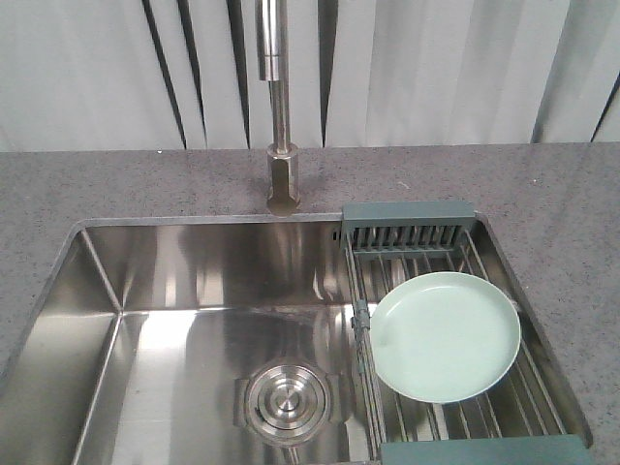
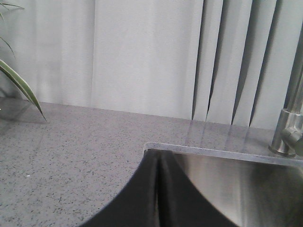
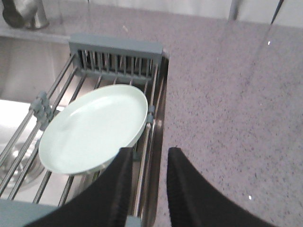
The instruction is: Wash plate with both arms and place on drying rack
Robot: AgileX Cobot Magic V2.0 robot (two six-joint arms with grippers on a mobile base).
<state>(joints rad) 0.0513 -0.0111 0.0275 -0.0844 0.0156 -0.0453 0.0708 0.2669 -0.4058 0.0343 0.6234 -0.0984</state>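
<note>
The round pale-green plate (image 1: 446, 336) lies flat on the metal wire drying rack (image 1: 460, 260) over the sink. It looks smooth, stiff and slippery, so its raised edge seems best to grab. The right black tool (image 3: 149, 182) hangs apart in front of it; the left tool (image 2: 158, 189) is closed.

front view overhead, wrist views low, sharing sink (image 1: 194, 320)

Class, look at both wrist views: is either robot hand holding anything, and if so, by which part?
Nothing is held. The right hand is open in front of the drying rack, away from the plate. The left hand is closed.
</note>
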